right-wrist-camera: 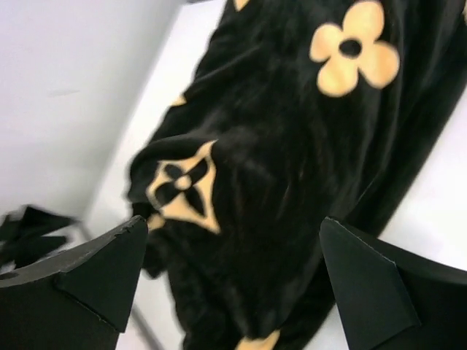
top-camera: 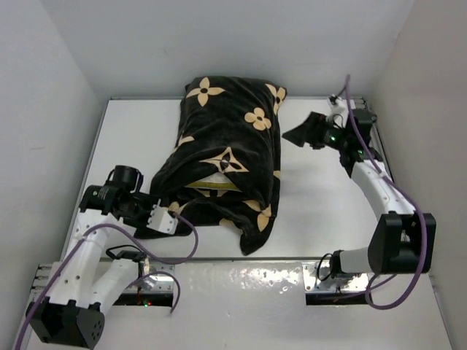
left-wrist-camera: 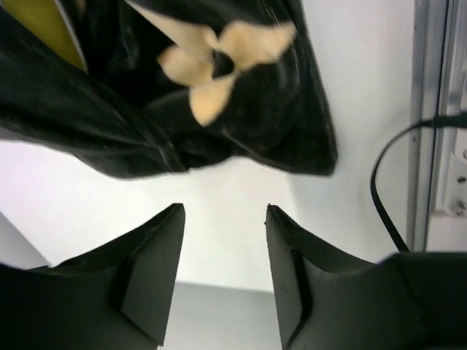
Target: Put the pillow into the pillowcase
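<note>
Mostly covered, pillow (top-camera: 212, 187) edge peeking from pillowcase (top-camera: 233, 138)

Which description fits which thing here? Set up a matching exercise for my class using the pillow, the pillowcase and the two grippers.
Things:
1. pillow
2. pillowcase
3. left gripper
4. right gripper

Descriptions:
A. open wide, at the pillowcase's right side
B. black with tan flower motifs
C. only a pale sliver showing at the case's mouth
D. open and holding nothing, at the pillowcase's near left corner

Pairs: 1-C, 2-B, 3-D, 4-A
</note>
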### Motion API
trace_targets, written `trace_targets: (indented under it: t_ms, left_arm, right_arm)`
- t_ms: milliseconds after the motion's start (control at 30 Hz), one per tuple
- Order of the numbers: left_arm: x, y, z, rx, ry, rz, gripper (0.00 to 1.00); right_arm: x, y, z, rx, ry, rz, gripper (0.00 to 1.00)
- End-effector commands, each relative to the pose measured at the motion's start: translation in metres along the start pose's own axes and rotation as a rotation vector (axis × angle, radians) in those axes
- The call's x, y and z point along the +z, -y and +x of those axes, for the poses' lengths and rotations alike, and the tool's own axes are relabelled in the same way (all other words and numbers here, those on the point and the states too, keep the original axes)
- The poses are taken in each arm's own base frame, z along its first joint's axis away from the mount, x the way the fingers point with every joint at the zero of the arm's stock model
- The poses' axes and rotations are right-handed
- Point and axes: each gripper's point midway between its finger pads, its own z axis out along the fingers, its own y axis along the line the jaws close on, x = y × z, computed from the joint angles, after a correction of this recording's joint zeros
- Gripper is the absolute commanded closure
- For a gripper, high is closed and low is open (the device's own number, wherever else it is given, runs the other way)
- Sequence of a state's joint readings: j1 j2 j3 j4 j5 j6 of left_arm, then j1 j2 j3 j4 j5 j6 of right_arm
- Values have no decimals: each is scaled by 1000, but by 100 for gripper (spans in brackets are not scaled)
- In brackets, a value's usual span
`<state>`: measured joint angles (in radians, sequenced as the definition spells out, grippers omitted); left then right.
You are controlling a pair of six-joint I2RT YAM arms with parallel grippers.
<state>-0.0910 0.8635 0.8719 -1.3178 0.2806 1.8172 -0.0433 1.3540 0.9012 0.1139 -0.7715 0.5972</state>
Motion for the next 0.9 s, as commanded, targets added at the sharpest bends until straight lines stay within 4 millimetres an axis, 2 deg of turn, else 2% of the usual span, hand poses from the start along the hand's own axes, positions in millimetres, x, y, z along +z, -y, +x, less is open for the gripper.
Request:
trace_targets:
  t_ms: [0, 33, 67, 100, 133, 167, 200, 233, 267, 300, 333, 367, 400, 433, 467, 533, 567, 667, 733, 767, 800, 833, 867]
  left_arm:
    - [-6, 6, 13, 31, -92, -4, 54]
    - [-5, 0, 14, -38, -87, -30, 54]
    - [-6, -14, 12, -109, -64, -95, 52]
    - [-17, -62, 21, -186, -70, -301, 38]
    - [-22, -84, 24, -426, -30, -416, 29]
    - [-29, -105, 30, -504, -20, -500, 25]
    - [-36, -129, 31, -528, 9, -575, 21]
    - [-34, -146, 26, -573, 58, -561, 19]
    - [-30, -153, 22, -590, 75, -546, 11]
    - [-23, -165, 14, -589, 96, -544, 5]
    - [-9, -169, 19, -645, 67, -522, 1]
    - [3, -173, 17, -627, 53, -517, 0]
    - [14, -169, 22, -615, 22, -489, 0]
    - [27, -162, 26, -603, -4, -445, 0]
    - [42, -149, 26, -590, -15, -392, 0]
    - [57, -137, 32, -559, -49, -361, 0]
    - [70, -124, 34, -562, -65, -333, 0]
    - [83, -124, 45, -549, -98, -369, 2]
    - [91, -121, 48, -560, -107, -360, 9]
    - [94, -120, 49, -565, -111, -355, 14]
    - [99, -118, 50, -582, -113, -338, 35]
    - [100, -117, 51, -595, -117, -329, 46]
    - [101, -110, 54, -613, -130, -292, 69]
  right_arm:
    - [12, 41, 59, -58, -251, 251, 1]
    - [17, 40, 67, -70, -285, 256, 2]
    - [23, 49, 68, -119, -299, 318, 13]
    - [35, 35, 83, -172, -344, 299, 20]
    - [33, 42, 83, -182, -351, 334, 20]
    - [44, 28, 93, -225, -380, 319, 41]
    - [50, 22, 104, -264, -397, 341, 67]
    - [53, 22, 111, -281, -391, 354, 73]
    - [55, 20, 117, -306, -384, 360, 73]
    - [61, 8, 121, -366, -358, 346, 68]
    - [57, 13, 134, -391, -376, 371, 36]
    - [56, 14, 134, -415, -346, 428, 19]
    - [54, 15, 144, -407, -360, 431, 5]
    - [47, 20, 157, -393, -376, 436, 1]
    - [45, 19, 164, -362, -378, 433, 1]
    - [35, 27, 185, -326, -421, 446, 1]
    - [33, 27, 191, -315, -429, 449, 1]
    - [38, 20, 217, -317, -479, 396, 1]
    - [47, 26, 223, -277, -472, 430, 1]
    - [51, 30, 224, -250, -461, 439, 8]
    - [61, 35, 212, -223, -398, 439, 14]
    - [66, 36, 210, -186, -382, 428, 22]
    - [68, 41, 210, -106, -379, 417, 52]
